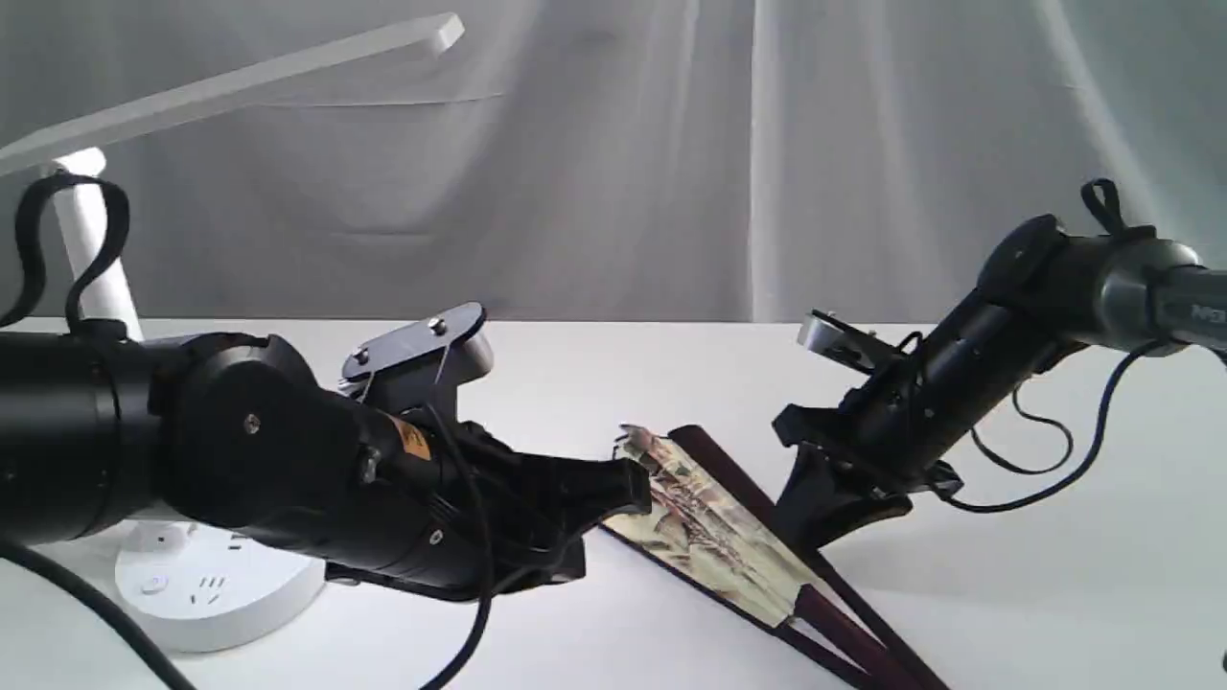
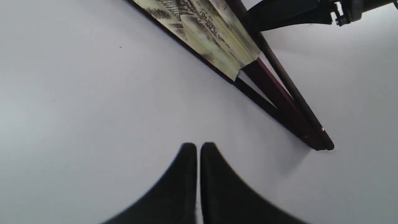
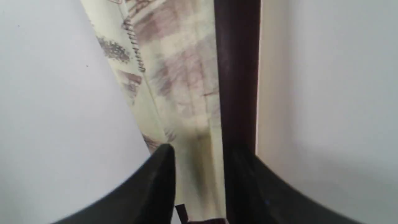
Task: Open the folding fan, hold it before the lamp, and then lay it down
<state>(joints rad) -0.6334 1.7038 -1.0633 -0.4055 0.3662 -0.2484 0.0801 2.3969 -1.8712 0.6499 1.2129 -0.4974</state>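
The folding fan (image 1: 714, 541) lies on the white table (image 1: 1007, 594) just right of the middle, spread only into a narrow wedge. Its pivot end (image 2: 323, 144) points toward the camera of the exterior view and its paper end points away, toward the pale curtain (image 1: 671, 172). The cream pleats, printed with a village scene, are bunched between 2 dark guards that part slightly from the pivot.

The right gripper (image 1: 815, 522) comes down onto the far side of the fan from the right. In the right wrist view its 2 black fingers (image 3: 158, 186) stand on either side of the stacked pleats and the dark guard (image 3: 238, 77), not yet closed on them near where the paper ends.

The left gripper (image 1: 618, 489) reaches in low from the left. Its tips sit together with only a thin slit between them and nothing held, as the left wrist view shows. There they hang over bare table, near the fan but apart from it.

The lamp (image 1: 230, 91) stands at the far left behind the left arm. Its long flat head slants up toward the middle, and its round base (image 1: 211, 589), with sockets, sits on the table, well apart from the fan.
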